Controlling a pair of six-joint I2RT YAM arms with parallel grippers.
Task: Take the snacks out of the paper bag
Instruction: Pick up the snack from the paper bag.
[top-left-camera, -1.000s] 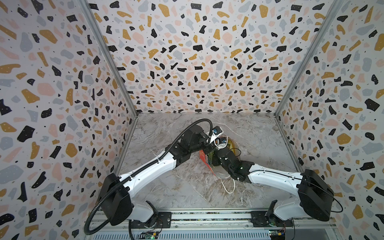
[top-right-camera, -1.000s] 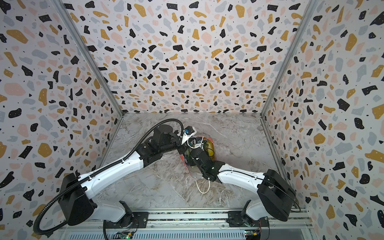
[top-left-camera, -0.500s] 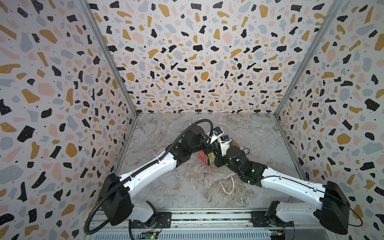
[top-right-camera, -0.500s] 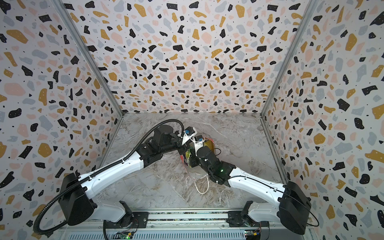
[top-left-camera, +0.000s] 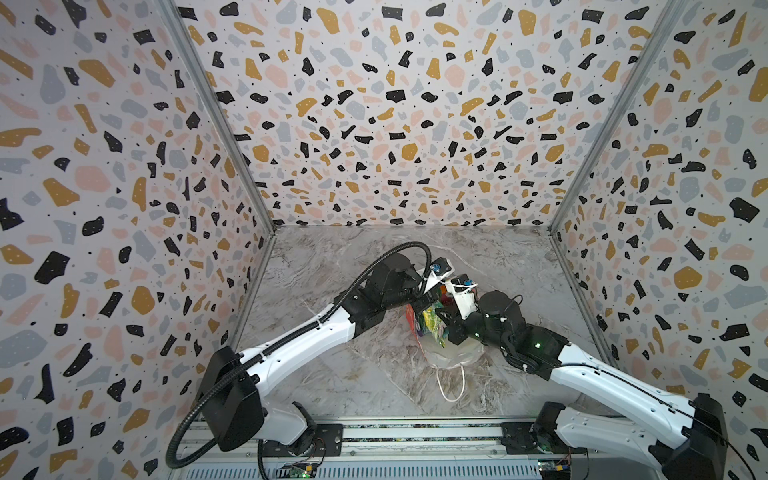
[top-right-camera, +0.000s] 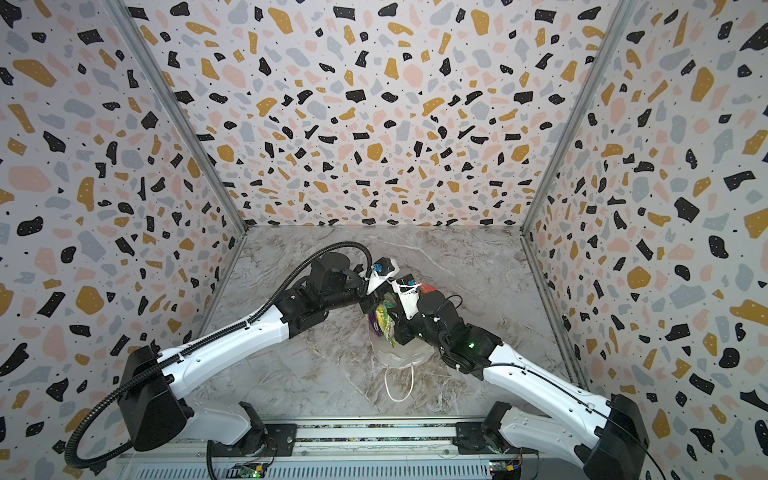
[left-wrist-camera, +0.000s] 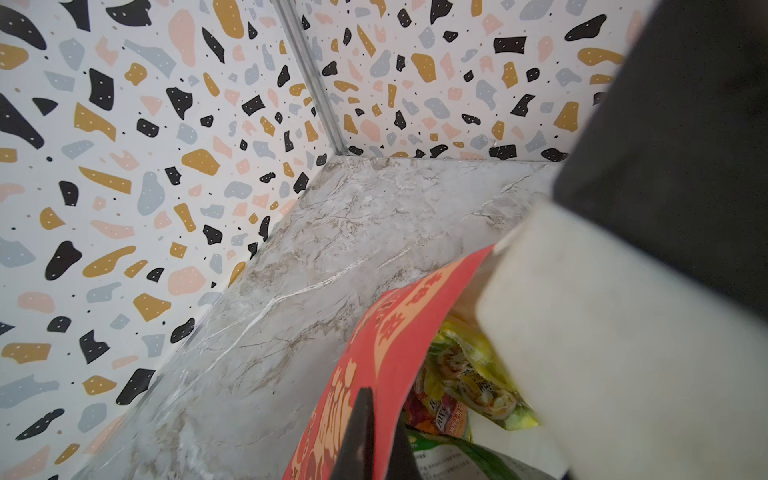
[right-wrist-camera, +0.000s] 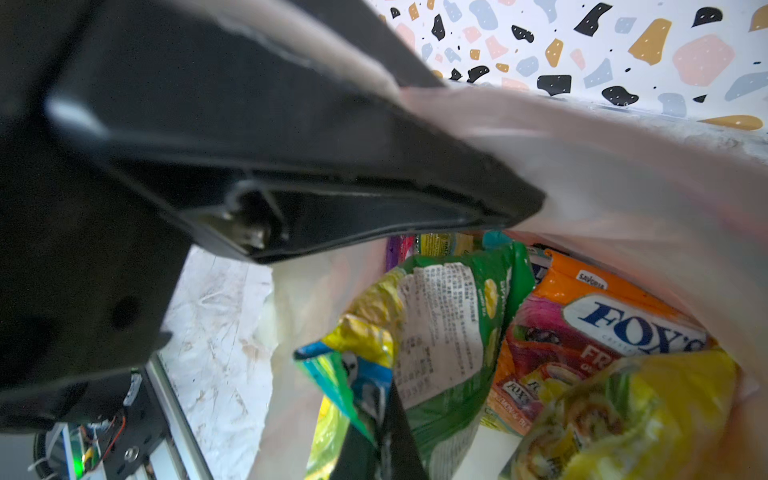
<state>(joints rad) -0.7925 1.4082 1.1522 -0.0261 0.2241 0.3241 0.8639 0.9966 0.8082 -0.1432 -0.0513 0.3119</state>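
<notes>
**Right arm stretched out, snacks not yet freed**

Right arm's shoulder end has swung toward the lower right corner over the last second, with its wrist kept at the bag. The left arm has not shifted.

The paper bag (top-left-camera: 412, 319) lies on its side at centre frame on the table (top-left-camera: 332, 374), with its mouth toward the lower edge. No packet shows on the table in either top view, so I judge the emptying barely begun. The snacks (right-wrist-camera: 540, 361) sit inside the bag.

The left gripper (left-wrist-camera: 380, 449) is clenched on the bag's red wall. The right gripper (right-wrist-camera: 384, 424) is clamped on the corner of the green packet (right-wrist-camera: 449, 332).
</notes>
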